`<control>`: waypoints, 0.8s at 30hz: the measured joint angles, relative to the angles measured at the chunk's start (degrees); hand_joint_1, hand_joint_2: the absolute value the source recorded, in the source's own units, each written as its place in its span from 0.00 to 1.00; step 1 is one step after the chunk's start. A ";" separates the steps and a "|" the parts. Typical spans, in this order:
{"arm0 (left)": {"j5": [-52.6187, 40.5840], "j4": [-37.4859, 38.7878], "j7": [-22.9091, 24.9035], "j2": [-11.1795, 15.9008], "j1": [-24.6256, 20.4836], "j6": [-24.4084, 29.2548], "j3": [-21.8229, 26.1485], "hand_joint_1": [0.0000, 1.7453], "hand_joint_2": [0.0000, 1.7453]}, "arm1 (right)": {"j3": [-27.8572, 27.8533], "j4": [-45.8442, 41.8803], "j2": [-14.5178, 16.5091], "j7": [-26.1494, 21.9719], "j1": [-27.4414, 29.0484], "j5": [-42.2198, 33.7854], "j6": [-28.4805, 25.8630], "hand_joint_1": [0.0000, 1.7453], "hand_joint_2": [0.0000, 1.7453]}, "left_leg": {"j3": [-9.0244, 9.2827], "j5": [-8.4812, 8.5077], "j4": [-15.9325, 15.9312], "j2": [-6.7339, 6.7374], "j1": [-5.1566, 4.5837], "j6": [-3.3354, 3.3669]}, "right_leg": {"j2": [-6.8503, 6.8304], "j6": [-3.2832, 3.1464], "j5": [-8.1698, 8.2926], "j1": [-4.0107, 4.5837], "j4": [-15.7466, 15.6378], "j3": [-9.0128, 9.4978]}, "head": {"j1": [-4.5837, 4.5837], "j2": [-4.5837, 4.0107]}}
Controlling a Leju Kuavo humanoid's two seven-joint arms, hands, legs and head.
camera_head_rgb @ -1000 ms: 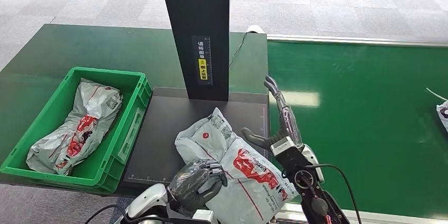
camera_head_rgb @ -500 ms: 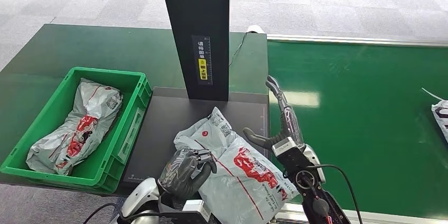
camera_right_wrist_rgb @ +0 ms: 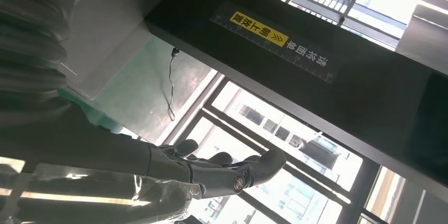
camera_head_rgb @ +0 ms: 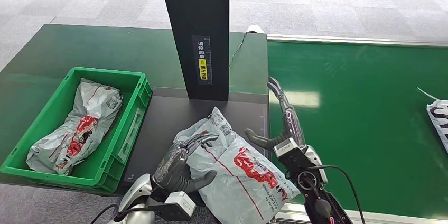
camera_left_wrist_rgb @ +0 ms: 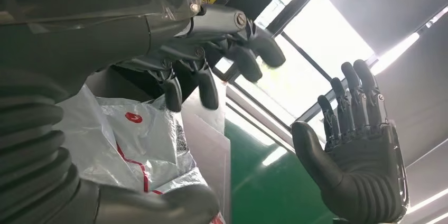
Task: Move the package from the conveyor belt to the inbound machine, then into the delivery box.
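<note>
the grey plastic mailer package with red print (camera_head_rgb: 232, 166) lies on the black inbound machine platform (camera_head_rgb: 164, 129); left hand (camera_head_rgb: 182, 163) spread over it, right hand (camera_head_rgb: 282, 126) spread alongside.

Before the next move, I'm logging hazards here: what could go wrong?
1. The package overhangs the near edge of the scanner plate; a nudge could tip it off.
2. The left hand has its fingers spread over the slick bag, and the right hand stands open beside it, so a one-sided grab may slip.
3. The crate already holds a package; a careless drop could catch on its rim.
</note>
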 joint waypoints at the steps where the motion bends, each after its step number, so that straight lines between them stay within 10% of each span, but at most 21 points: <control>1: 0.02 -0.09 -0.03 0.00 0.01 -0.01 0.01 0.00 1.00 | 0.00 0.00 -0.02 0.00 0.00 0.00 0.00 0.00 1.00 | 0.00 0.00 0.00 0.00 0.00 0.00 | 0.00 0.00 0.00 0.00 0.00 0.00 | 0.00 0.00; 24: -2.19 -0.99 3.84 0.97 -0.30 -10.67 -2.72 0.00 1.00 | 0.02 0.00 -0.44 -0.17 -0.03 -0.19 -0.16 0.00 1.00 | 0.00 0.00 0.00 0.00 0.00 0.00 | 0.00 0.00 0.00 0.00 0.00 0.00 | 0.00 0.00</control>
